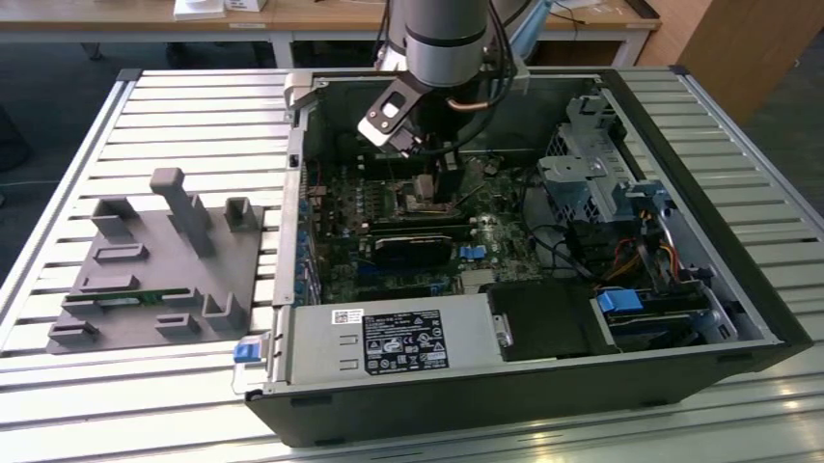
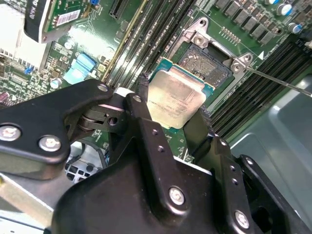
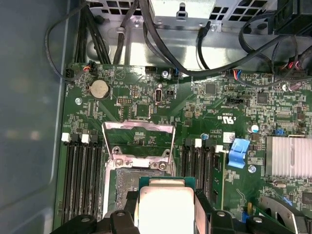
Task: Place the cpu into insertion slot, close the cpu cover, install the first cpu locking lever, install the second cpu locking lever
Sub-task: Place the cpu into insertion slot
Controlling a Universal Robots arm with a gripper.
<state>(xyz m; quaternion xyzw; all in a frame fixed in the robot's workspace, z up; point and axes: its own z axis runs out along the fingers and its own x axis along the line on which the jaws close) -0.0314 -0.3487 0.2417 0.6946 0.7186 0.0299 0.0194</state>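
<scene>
The claw [image 2: 171, 101] pinches the cpu [image 2: 178, 95] beside the insertion slot [image 2: 207, 66], whose cpu cover [image 3: 139, 126] stands open. In the exterior view, a grey fixture [image 1: 142, 275] lies at the claw's eight o'clock.

The cpu [image 2: 175, 100] in the hand [image 2: 172, 101] — by the insertion slot [image 2: 207, 66].

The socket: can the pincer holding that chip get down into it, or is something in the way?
Probably yes. The pincer holds the cpu close by the insertion slot, whose cpu cover stands swung open, leaving its dark centre bare. Nothing seems to lie between.
</scene>
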